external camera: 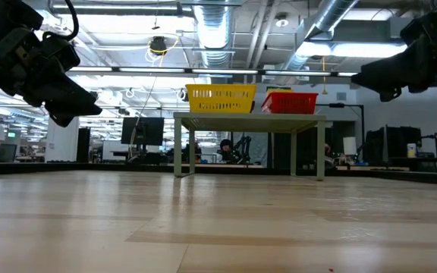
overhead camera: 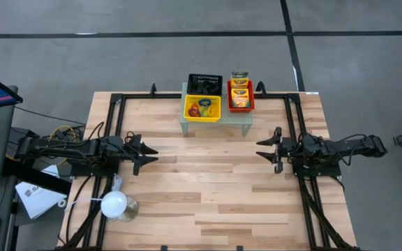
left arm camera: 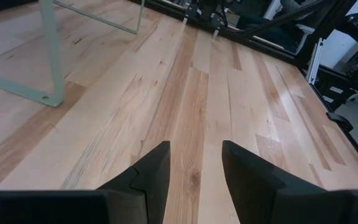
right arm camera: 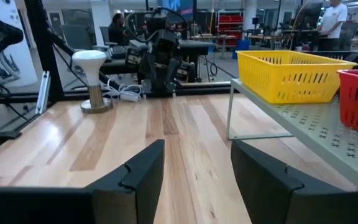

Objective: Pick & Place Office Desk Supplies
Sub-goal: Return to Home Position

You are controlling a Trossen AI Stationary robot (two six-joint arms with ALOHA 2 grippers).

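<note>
Left gripper (overhead camera: 147, 155) over worktop (overhead camera: 208, 195), fingers apart, empty. Supplies sit in yellow bin (overhead camera: 202, 108), black bin (overhead camera: 204, 84) and red bin (overhead camera: 240, 96) on shelf (overhead camera: 215, 124). Right gripper (overhead camera: 264, 148) opposite, fingers apart, empty. Reads as homing step; next needs no grasp, only parking.

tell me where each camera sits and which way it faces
High: overhead, straight down on table; both arms, left hand, right hand open.
Low: tabletop level, facing shelf; arms at upper corners.
Left wrist: past left fingers toward right arm.
Right wrist: past right fingers toward left arm, lamp.
Shared: high, low, right wrist show yellow bin.
</note>
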